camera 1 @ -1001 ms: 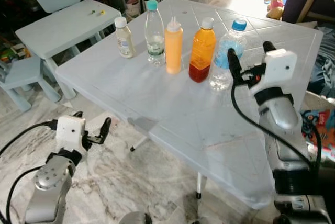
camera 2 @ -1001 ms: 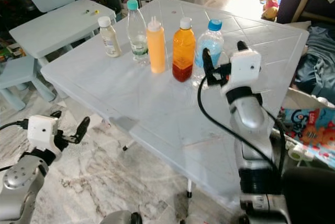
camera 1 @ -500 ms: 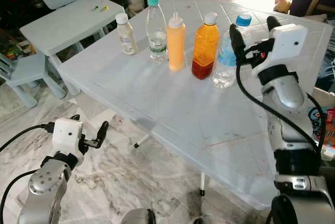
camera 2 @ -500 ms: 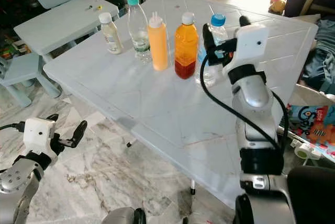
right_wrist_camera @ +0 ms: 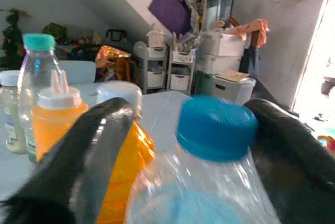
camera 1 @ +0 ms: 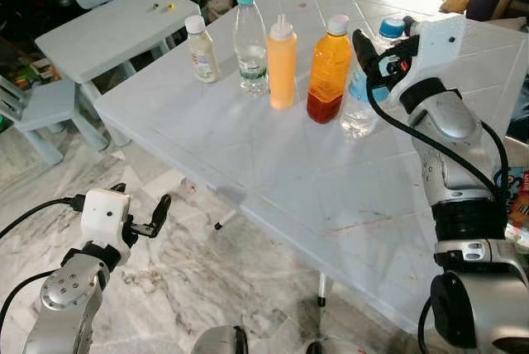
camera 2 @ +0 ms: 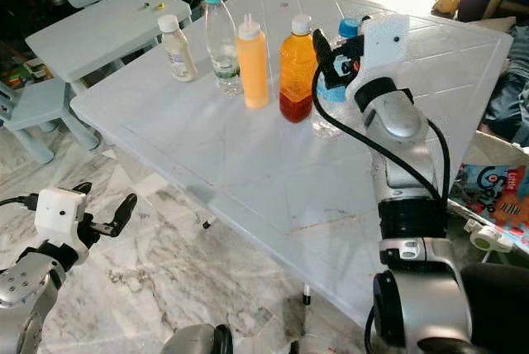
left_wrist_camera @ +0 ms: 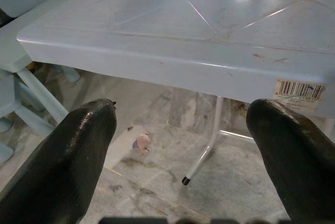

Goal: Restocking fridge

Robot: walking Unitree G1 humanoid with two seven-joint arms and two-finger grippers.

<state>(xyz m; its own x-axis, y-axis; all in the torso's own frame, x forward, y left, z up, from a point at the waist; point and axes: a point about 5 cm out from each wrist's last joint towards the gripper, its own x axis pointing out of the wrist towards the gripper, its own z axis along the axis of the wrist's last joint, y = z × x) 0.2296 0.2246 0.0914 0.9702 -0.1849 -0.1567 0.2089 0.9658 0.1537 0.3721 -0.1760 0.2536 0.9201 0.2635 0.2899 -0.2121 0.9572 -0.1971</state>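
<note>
Right wrist view: right gripper [right_wrist_camera: 209, 145], fingers wide, straddles a blue-capped water bottle [right_wrist_camera: 212, 182] beside amber juice [camera 1: 328, 71]; left gripper [left_wrist_camera: 183, 156] gapes in front of the barcode-stickered bench [left_wrist_camera: 209, 51].

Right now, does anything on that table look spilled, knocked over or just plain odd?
Nothing stands out. All five bottles stand upright in a row on the table, caps on, no spill. The right gripper has its open fingers on either side of the blue-capped water bottle. The left gripper hangs open in front of the table edge.
</note>
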